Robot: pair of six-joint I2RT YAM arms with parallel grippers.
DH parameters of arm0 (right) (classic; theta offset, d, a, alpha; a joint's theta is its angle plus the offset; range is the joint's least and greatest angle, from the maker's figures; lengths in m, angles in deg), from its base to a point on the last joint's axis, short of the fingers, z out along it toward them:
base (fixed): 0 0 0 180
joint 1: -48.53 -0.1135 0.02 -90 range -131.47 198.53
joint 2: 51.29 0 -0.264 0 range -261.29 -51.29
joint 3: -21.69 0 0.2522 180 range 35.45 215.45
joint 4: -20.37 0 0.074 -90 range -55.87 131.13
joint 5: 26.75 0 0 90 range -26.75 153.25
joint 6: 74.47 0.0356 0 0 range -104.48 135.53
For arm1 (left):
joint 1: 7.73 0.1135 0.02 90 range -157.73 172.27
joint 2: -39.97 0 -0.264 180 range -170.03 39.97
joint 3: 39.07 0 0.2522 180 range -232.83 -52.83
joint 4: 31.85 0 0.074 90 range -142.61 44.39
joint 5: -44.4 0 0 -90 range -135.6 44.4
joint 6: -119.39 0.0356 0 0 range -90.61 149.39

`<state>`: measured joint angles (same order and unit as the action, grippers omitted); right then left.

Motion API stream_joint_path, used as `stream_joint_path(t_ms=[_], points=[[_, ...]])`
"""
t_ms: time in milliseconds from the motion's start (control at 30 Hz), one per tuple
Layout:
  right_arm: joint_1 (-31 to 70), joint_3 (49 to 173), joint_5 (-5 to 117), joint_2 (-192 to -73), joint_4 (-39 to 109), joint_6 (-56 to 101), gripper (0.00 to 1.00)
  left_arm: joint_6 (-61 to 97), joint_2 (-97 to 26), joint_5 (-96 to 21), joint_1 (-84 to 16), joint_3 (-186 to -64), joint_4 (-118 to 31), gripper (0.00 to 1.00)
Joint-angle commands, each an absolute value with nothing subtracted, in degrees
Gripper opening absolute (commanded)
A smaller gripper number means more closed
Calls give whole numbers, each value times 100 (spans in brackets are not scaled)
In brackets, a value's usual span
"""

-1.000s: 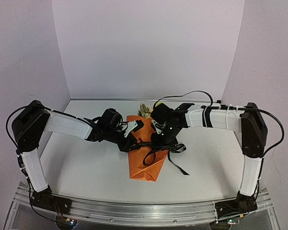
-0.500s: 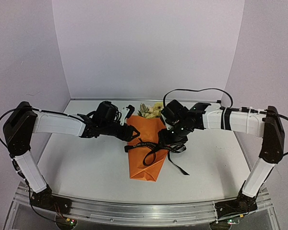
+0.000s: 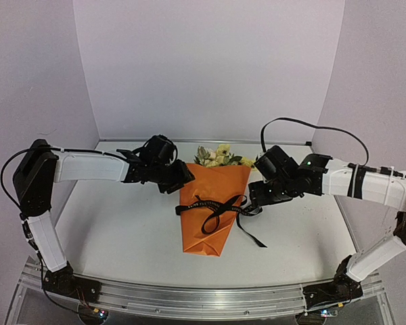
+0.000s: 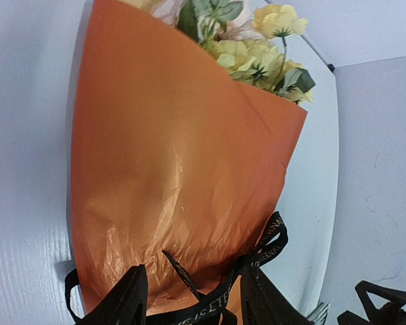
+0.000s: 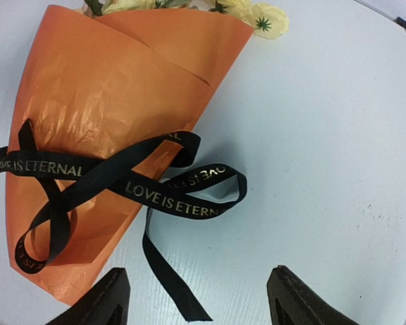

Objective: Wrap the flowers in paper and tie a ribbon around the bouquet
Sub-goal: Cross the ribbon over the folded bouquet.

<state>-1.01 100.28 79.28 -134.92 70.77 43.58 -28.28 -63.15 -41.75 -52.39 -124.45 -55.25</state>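
Top external view is showing the bouquet (image 3: 210,186) lying wrapped on the tabletop (image 3: 122,230), ribbon (image 3: 216,206) seemingly knotted round it, while left gripper (image 3: 179,181) and right gripper (image 3: 255,201) are hovering open and empty either side, leaving little undone.

White table (image 3: 122,237), pale lilac walls (image 3: 210,68), metal rail (image 3: 203,296)

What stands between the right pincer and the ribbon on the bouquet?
Nothing visible does. The right pincer is open beside the bouquet, and only bare table lies between it and the ribbon, whose loose tail points toward it.
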Motion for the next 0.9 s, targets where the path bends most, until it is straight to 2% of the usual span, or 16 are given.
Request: stream_joint_path(t_ms=[0, 367, 633, 767, 867], points=[[-118, 9745, 8334, -13086, 6981, 4416, 72, -3726, -6656, -4370, -5521, -12743, -5719, 49], [-108, 9390, 8314, -12805, 6960, 4439, 73, -3828, -7152, -4887, -5851, -13294, -6223, 49], [-107, 9367, 8316, -12819, 6925, 4466, 73, -3839, -7414, -5020, -5970, -13504, -6543, 46], [-104, 9331, 8312, -12816, 6911, 4496, 73, -3829, -7474, -5051, -5977, -13509, -6518, 41], [-99, 9286, 8306, -12825, 6907, 4539, 73, -3814, -7539, -5039, -5978, -13539, -6485, 32]])
